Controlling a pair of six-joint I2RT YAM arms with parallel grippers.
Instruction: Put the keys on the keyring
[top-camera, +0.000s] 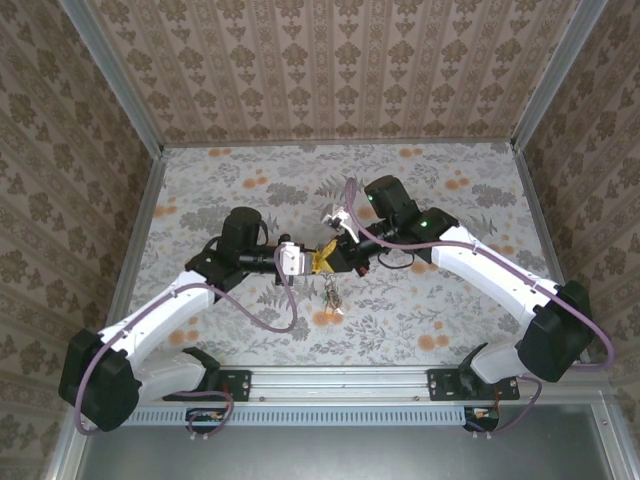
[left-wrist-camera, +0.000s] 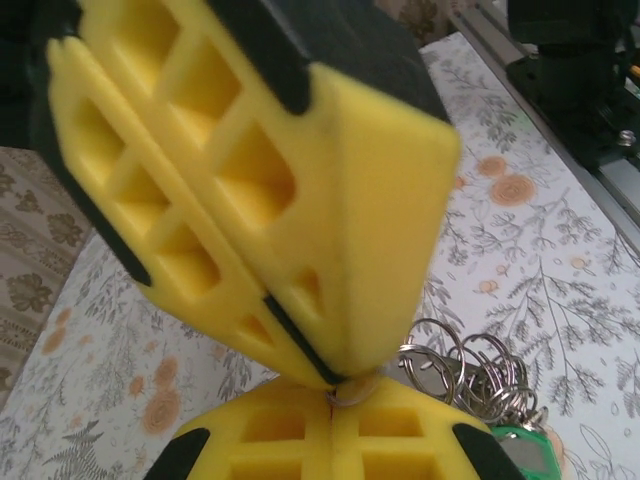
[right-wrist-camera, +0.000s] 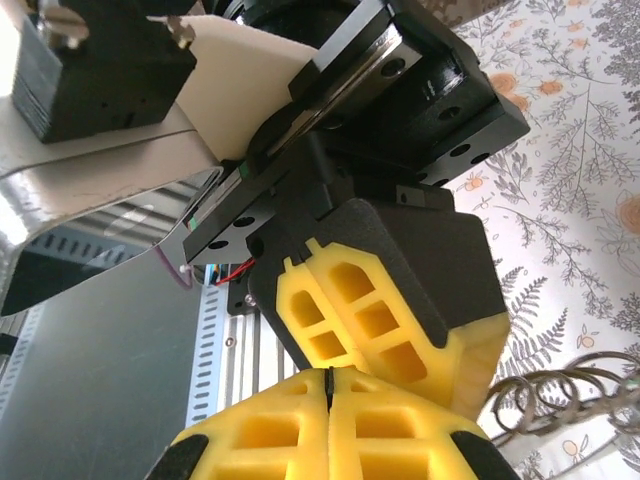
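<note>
My two grippers meet tip to tip above the middle of the table, left gripper against right gripper. In the left wrist view a small silvery ring of the keyring sticks out of the seam of my shut left gripper. The right gripper comes down onto that ring, shut, with a thin dark flat edge in its seam that looks like a key. The keys hang below in a bunch of silvery rings; one has a green head. The right wrist view has these rings beside the left fingers.
The floral tablecloth lies under both arms, walled by patterned panels on three sides. A metal rail carrying the arm bases runs along the near edge. The right arm's dark cable loops beside its gripper.
</note>
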